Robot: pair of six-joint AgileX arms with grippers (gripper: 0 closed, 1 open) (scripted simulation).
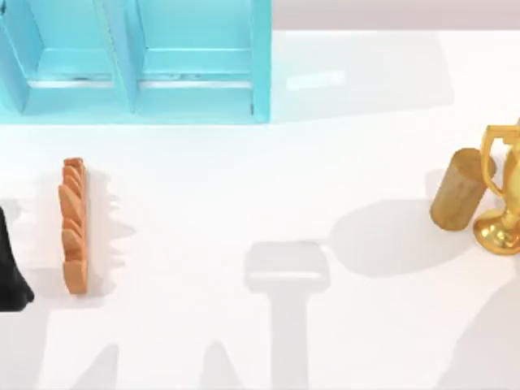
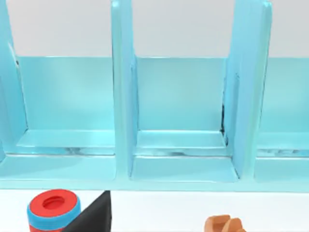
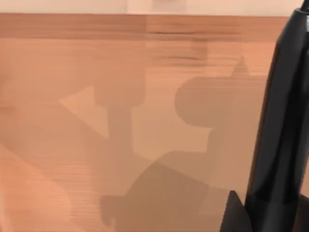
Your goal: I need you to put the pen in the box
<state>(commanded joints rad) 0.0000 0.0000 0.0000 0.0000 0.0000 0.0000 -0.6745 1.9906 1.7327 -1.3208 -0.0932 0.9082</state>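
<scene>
Honestly, looks like the pen (image 3: 282,121) is up off the table: slim, black, standing nearly upright at the right edge of the right wrist frame. Dark wedge beside its lower end, probably part of the right end effector (image 3: 236,215). Can't tell whether that's clamped or spread. Guessing held high to clear the blue box (image 1: 260,65) walls before dropping in.

Box parked in the upper left of the top frame, compartments open and bare. Left end effector (image 1: 12,260) idle at the far left edge, state can't tell, just beside the orange ridged bar (image 1: 73,223). Tan cylinder (image 1: 461,188) and gold trophy (image 1: 504,195) touching at right, well apart from the box.

Plain white table (image 1: 244,179), soft arm shadows across the middle. Pale blank wall behind.
</scene>
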